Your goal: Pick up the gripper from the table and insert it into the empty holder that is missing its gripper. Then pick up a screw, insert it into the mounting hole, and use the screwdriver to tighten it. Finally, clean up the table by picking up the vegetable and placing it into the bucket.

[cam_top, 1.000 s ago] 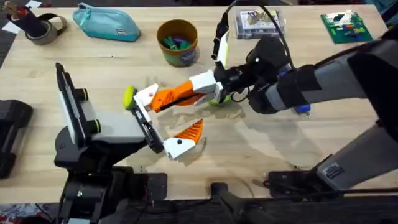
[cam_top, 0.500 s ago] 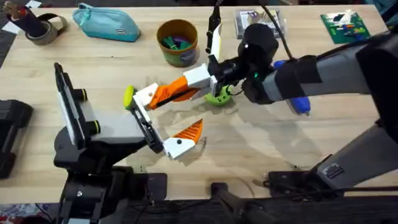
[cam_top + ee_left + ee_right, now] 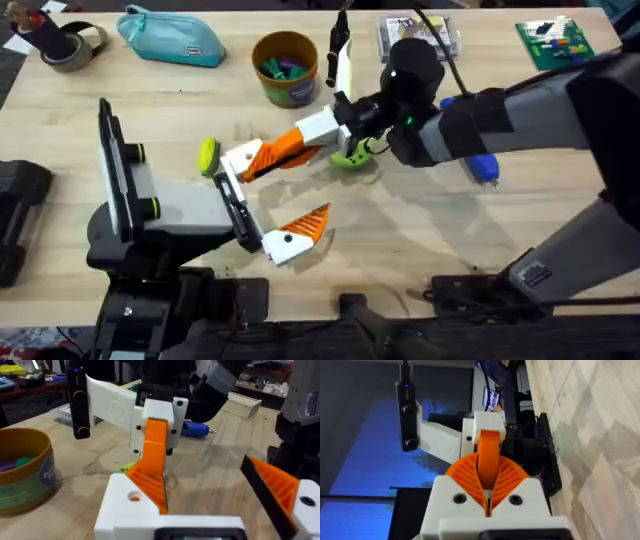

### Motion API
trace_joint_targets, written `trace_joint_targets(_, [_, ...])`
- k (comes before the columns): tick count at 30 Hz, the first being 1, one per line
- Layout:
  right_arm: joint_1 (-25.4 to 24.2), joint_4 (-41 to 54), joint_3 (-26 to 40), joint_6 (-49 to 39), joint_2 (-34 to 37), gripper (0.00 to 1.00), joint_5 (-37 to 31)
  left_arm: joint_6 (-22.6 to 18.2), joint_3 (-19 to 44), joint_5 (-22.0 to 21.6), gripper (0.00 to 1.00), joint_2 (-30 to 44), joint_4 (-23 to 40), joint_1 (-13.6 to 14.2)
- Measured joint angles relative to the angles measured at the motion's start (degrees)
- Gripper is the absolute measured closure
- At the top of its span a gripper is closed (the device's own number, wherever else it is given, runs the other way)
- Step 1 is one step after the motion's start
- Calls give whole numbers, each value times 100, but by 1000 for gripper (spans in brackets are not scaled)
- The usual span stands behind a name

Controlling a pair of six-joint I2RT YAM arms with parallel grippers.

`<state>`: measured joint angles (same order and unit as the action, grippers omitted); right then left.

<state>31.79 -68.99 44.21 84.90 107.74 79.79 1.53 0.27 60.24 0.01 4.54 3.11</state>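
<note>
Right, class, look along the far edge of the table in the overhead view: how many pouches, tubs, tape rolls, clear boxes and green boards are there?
Pouches: 1, the teal pouch
Tubs: 1, the ochre bucket
Tape rolls: 1, the tape roll
Clear boxes: 1, the clear box
Green boards: 1, the green board
Total: 5
</note>
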Motion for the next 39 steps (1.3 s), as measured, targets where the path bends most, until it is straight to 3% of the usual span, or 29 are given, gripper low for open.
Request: trace_joint_targets(39, [-42, 266, 0, -96, 0, 981, -279, 45, 15, 30, 11, 0, 147, -17])
